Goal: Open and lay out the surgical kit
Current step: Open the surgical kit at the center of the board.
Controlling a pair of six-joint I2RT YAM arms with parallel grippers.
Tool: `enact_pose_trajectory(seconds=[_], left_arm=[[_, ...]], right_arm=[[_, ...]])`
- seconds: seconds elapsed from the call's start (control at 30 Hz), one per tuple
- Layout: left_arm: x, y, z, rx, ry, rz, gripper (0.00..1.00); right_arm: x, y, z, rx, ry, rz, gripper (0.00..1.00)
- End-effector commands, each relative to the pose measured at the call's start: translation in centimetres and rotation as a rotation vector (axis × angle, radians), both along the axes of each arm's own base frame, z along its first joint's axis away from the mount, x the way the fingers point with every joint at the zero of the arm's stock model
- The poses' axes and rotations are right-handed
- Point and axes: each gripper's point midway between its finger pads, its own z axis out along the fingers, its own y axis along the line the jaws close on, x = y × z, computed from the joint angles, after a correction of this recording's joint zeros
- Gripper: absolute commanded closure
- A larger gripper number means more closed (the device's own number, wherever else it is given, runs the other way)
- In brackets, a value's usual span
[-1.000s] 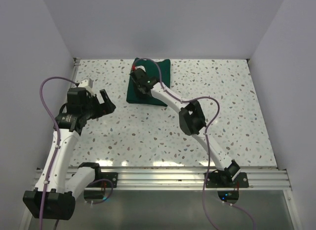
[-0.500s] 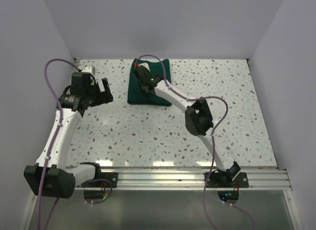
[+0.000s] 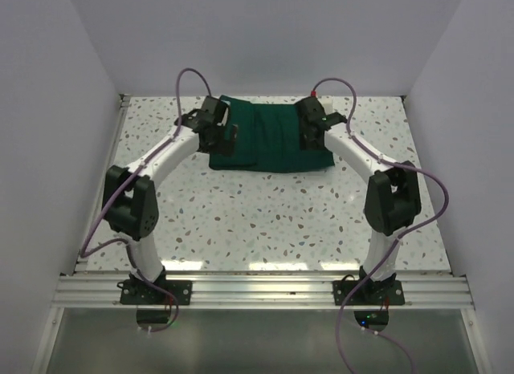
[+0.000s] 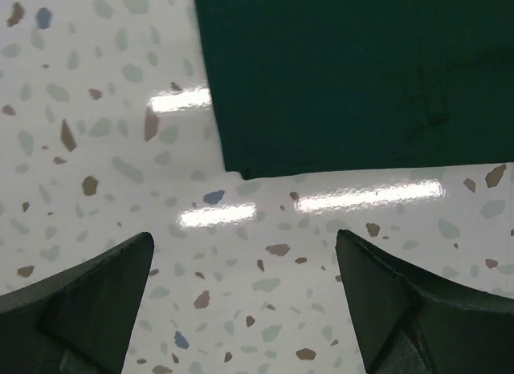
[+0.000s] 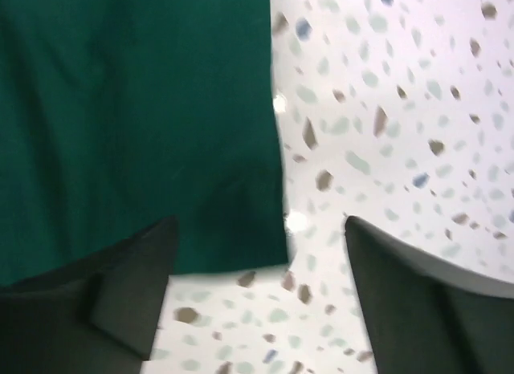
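Your left end effector (image 4: 245, 310) has its two dark fingers spread wide apart with nothing between them. Below it is speckled surface, and one corner of the dark green cloth wrap (image 3: 269, 137) lies just ahead of the fingertips.

Your right end effector (image 5: 257, 306) also has its fingers apart and grips nothing. One finger is over the wrap's edge and the other over bare surface, with a corner of the cloth in the gap between them. The wrist view is slightly blurred, so you cannot tell whether that finger touches the fabric.

The wrap lies flat at the far middle of the white terrazzo-patterned surface (image 3: 265, 221). It forms a broad rectangle, wider than it is deep, in matte deep green. Faint creases run front to back, and an overlapping layer shows near its left side. Only cloth is visible.

From above, your white left arm (image 3: 165, 157) and white right arm (image 3: 353, 149) reach to opposite ends of the wrap. A purple cable (image 3: 186, 75) loops over each arm.
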Motion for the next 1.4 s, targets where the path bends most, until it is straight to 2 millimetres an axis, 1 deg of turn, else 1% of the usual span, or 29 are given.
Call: enact_pose_trajectory(seconds=[0.0, 0.03, 0.07, 0.1, 0.13, 0.17, 0.2, 0.23, 0.3, 0.33, 0.5, 0.67, 0.7, 0.73, 0.77, 0.8, 0.87, 0.9, 0.97, 1.0, 1.07, 1.1, 1.17, 1.2, 1.23, 1.27, 1.3, 1.33, 1.37], left_arm=[[2.5, -3.9, 0.3, 0.027, -0.053, -0.07, 0.0], [2.5, -5.7, -1.9, 0.04, -0.012, -0.1, 0.0], [2.7, -6.6, -2.6, 0.047, -0.004, -0.109, 0.0], [3.5, -7.8, -2.3, 0.036, -0.021, -0.118, 0.0], [3.3, -9.5, -4.2, 0.051, 0.013, -0.151, 0.0], [3.5, -10.3, -4.6, 0.054, 0.013, -0.152, 0.0], [4.1, -11.5, -3.9, 0.049, -0.007, -0.161, 0.0], [3.9, -12.8, -5.5, 0.064, 0.015, -0.182, 0.0], [4.3, -14.0, -5.6, 0.077, 0.008, -0.186, 0.0], [4.1, -14.5, -7.1, 0.095, 0.03, -0.188, 0.0], [4.2, -14.2, -9.8, 0.144, 0.055, -0.165, 0.02], [4.2, -13.3, -10.7, 0.181, 0.061, -0.155, 0.22], [4.3, -13.2, -10.7, 0.179, 0.06, -0.152, 0.29], [4.4, -13.0, -10.2, 0.172, 0.052, -0.148, 0.32], [4.4, -13.0, -10.1, 0.169, 0.049, -0.147, 0.38], [4.5, -12.9, -9.6, 0.162, 0.041, -0.144, 0.46], [4.8, -12.7, -9.0, 0.148, 0.031, -0.141, 0.51], [5.0, -12.7, -8.7, 0.143, 0.026, -0.142, 0.58], [5.2, -12.4, -8.5, 0.137, 0.026, -0.146, 0.65], [5.3, -12.4, -8.6, 0.137, 0.031, -0.15, 0.79], [5.4, -12.1, -8.7, 0.127, 0.041, -0.156, 0.97], [5.6, -11.9, -8.5, 0.116, 0.042, -0.152, 1.0], [5.5, -11.9, -7.5, 0.079, 0.039, -0.153, 1.0], [6.0, -11.3, -5.2, 0.037, 0.0, -0.123, 1.0], [6.1, -10.8, -3.8, 0.001, -0.018, -0.105, 1.0], [5.9, -9.8, -0.8, -0.046, -0.071, -0.077, 1.0], [6.5, -7.2, 0.6, -0.097, -0.096, 0.006, 1.0], [6.4, -5.8, 1.8, -0.147, -0.112, 0.041, 1.0], [5.4, -3.6, 4.0, -0.193, -0.16, 0.09, 1.0]], right_arm=[[-3.6, -4.1, -1.4, -0.107, 0.104, -0.111, 0.02], [-4.0, -5.1, -1.4, -0.118, 0.11, -0.136, 0.02], [-4.3, -5.6, -1.4, -0.117, 0.114, -0.147, 0.02], [-4.8, -6.0, -1.6, -0.118, 0.116, -0.152, 0.02], [-5.1, -6.3, -0.7, -0.115, 0.096, -0.152, 0.02], [-5.4, -6.5, -0.6, -0.12, 0.095, -0.148, 0.01], [-5.6, -6.7, -0.2, -0.119, 0.088, -0.149, 0.02], [-5.9, -6.8, 0.5, -0.115, 0.072, -0.146, 0.02], [-6.5, -7.0, 0.7, -0.117, 0.077, -0.145, 0.02], [-6.7, -7.1, 0.8, -0.118, 0.076, -0.146, 0.02], [-7.8, -7.8, 1.5, -0.124, 0.07, -0.152, 0.02], [-7.8, -8.0, 1.7, -0.139, 0.072, -0.151, 0.02], [-7.7, -7.9, 1.6, -0.141, 0.076, -0.149, 0.02], [-7.7, -7.9, 1.5, -0.139, 0.077, -0.149, 0.02], [-7.6, -7.7, 1.5, -0.136, 0.078, -0.148, 0.01], [-7.6, -7.7, 1.3, -0.137, 0.085, -0.148, 0.02], [-7.5, -7.5, 1.2, -0.126, 0.087, -0.149, 0.02], [-7.5, -7.5, 1.0, -0.125, 0.092, -0.148, 0.02], [-7.4, -7.4, 0.6, -0.123, 0.103, -0.147, 0.02], [-7.3, -7.3, 0.6, -0.121, 0.104, -0.147, 0.01], [-7.2, -7.2, 0.3, -0.121, 0.111, -0.146, 0.02], [-7.1, -7.1, 0.3, -0.121, 0.109, -0.144, 0.02], [-6.6, -7.0, 0.4, -0.12, 0.101, -0.141, 0.02], [-6.3, -6.9, 0.5, -0.114, 0.097, -0.136, 0.02], [-5.6, -6.5, 0.9, -0.109, 0.091, -0.12, 0.02], [-5.0, -5.6, 0.9, -0.067, 0.088, -0.094, 0.02], [-4.5, -5.2, 1.1, -0.04, 0.083, -0.078, 0.02], [-3.8, -4.6, 1.2, -0.016, 0.078, -0.061, 0.02], [-2.5, -3.5, 1.6, 0.039, 0.057, -0.037, 0.01]])
